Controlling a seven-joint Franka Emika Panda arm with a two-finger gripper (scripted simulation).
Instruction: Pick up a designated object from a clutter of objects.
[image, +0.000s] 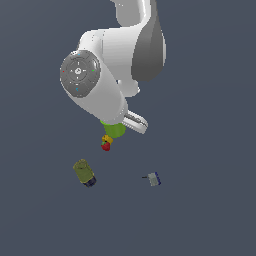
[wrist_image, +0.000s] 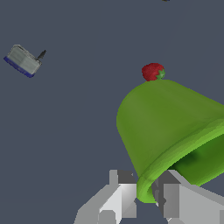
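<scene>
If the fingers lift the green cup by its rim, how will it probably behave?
The green cup looks rigid with a thick rim, so it should probably keep its shape. Its smooth, tapered wall may slip. It appears to be gripped at one edge only by the fingers, so it could tilt or swing.

In the exterior view the white arm hides most of the bright lime-green thick-rimmed cup (image: 114, 129), and the tool cannot be made out there. The wrist view's edge cuts off the cup's rim and the grey tool (wrist_image: 146, 197), so its jaw state stays unclear. The small grey-and-blue box with a dark stub (image: 153, 178) is too small to identify.
</scene>
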